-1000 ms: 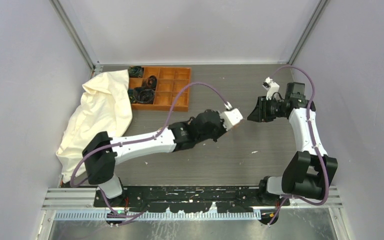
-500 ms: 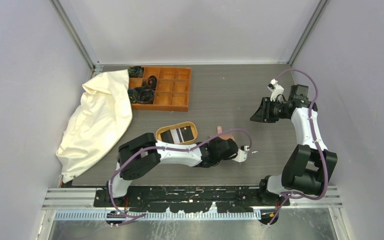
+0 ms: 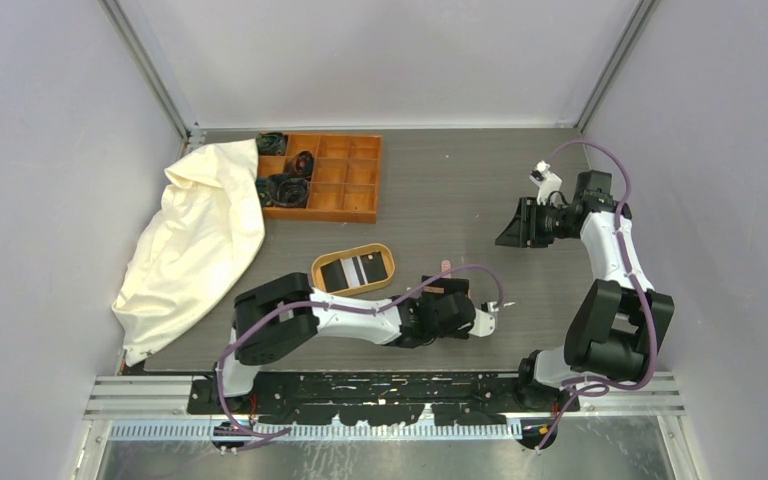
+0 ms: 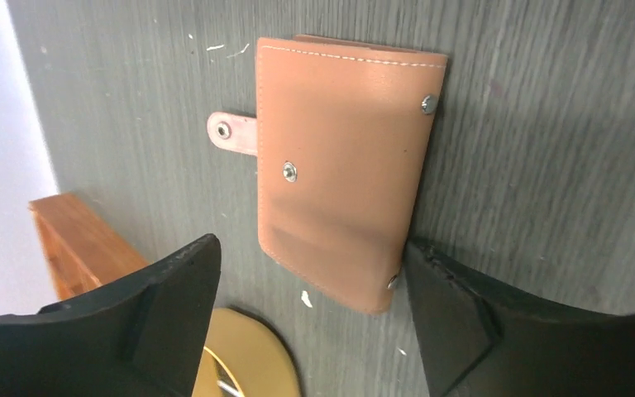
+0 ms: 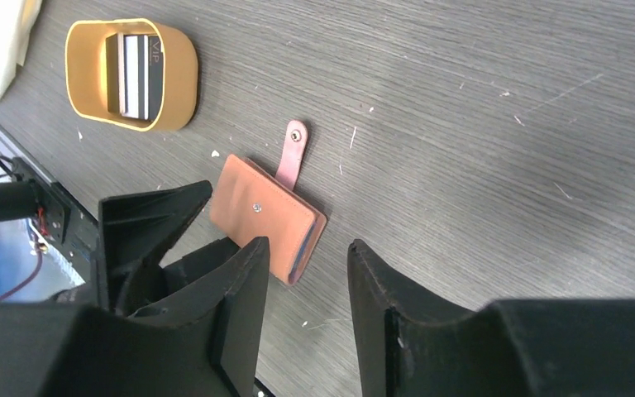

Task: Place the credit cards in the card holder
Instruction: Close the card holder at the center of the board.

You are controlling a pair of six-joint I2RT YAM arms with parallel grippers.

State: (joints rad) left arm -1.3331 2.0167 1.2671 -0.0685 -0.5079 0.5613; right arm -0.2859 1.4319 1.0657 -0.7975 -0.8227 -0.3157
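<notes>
Near edge of the table, centre: my left tool has swung down from mid-table over the last second and now sits low over the card holder. Its fingers are spread wide, one on each side of the leather and gripping nothing. The holder lies flat and folded shut, with its snap strap loose and sticking out to one side. The right tool has barely shifted. It hangs farther back on the right, fingers parted and empty, looking down at the same holder. The credit cards are stacked in the oval wooden tray, near the holder but not touching it. I see no card inside the holder. My read is that the left arm is lining up to pin or open the holder, so loading has not begun.
</notes>
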